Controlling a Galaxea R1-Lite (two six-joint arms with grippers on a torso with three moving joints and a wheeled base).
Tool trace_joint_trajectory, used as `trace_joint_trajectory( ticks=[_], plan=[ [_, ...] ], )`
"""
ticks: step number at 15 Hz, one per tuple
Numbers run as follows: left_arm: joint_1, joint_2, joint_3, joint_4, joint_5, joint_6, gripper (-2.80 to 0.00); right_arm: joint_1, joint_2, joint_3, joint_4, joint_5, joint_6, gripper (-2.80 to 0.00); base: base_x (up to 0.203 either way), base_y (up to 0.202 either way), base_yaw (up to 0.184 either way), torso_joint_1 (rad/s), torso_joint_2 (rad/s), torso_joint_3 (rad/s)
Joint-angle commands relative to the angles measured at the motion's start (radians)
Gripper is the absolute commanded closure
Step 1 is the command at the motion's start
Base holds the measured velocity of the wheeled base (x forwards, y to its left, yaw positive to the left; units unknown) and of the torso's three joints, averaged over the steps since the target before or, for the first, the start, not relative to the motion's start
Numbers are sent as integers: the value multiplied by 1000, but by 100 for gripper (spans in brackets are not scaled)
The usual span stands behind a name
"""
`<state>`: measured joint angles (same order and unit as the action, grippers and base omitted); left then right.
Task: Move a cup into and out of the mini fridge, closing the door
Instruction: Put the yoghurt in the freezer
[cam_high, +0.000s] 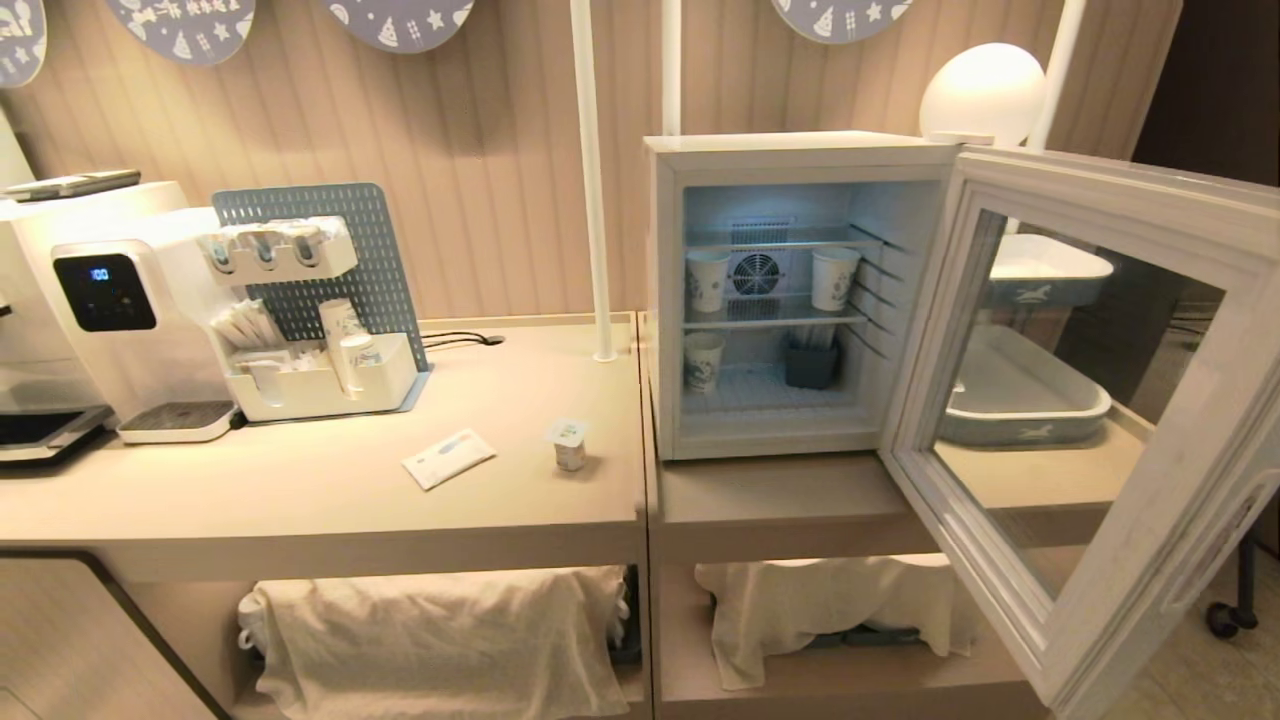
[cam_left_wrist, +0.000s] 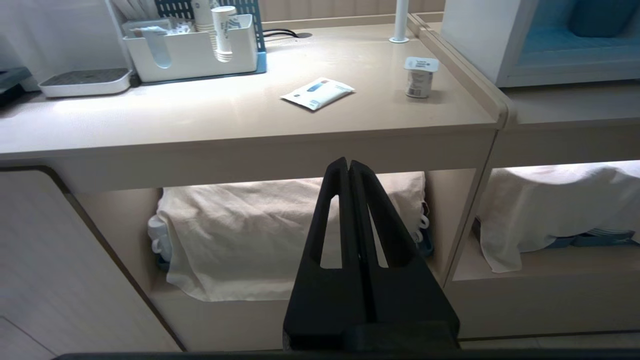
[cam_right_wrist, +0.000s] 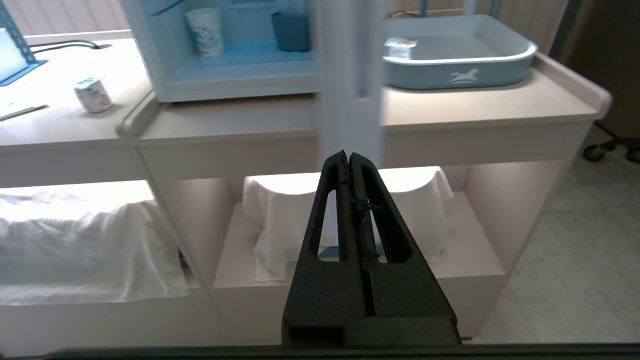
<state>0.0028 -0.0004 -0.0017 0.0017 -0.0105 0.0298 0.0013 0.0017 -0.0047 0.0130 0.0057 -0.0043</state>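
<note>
The cup (cam_high: 569, 445) is a small tub with a flat white lid. It stands on the left counter near its right edge, a short way left of the mini fridge (cam_high: 800, 150). The door (cam_high: 1100, 200) is swung wide open to the right, showing wire shelves and a fan grille. Neither arm shows in the head view. My left gripper (cam_left_wrist: 348, 162) is shut and empty, low in front of the counter, with the cup (cam_left_wrist: 420, 76) up and to its right. My right gripper (cam_right_wrist: 348, 155) is shut and empty below the door's edge (cam_right_wrist: 350, 75); the cup (cam_right_wrist: 93, 94) is far left.
Three tall paper cups (cam_high: 707, 280) and a dark holder (cam_high: 811, 365) sit inside the fridge. A white packet (cam_high: 449, 458), a cup organiser (cam_high: 320, 380) and a coffee machine (cam_high: 100, 300) share the left counter. Blue trays (cam_right_wrist: 460, 65) stand right of the fridge. Cloths (cam_high: 440, 640) cover the lower shelves.
</note>
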Motion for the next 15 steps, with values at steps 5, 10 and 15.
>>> trace_joint_trajectory(
  ticks=[5, 10, 15],
  plan=[
    [0, 0, 1, 0, 0, 1, 0, 0, 1, 0, 1, 0, 0, 0, 0, 187, 0, 2, 4, 2],
    [0, 0, 0, 0, 0, 1, 0, 0, 1, 0, 1, 0, 0, 0, 0, 190, 2, 2, 1, 3],
    [0, 0, 0, 0, 0, -1, 0, 0, 1, 0, 1, 0, 0, 0, 0, 188, 1, 3, 3, 3]
  ],
)
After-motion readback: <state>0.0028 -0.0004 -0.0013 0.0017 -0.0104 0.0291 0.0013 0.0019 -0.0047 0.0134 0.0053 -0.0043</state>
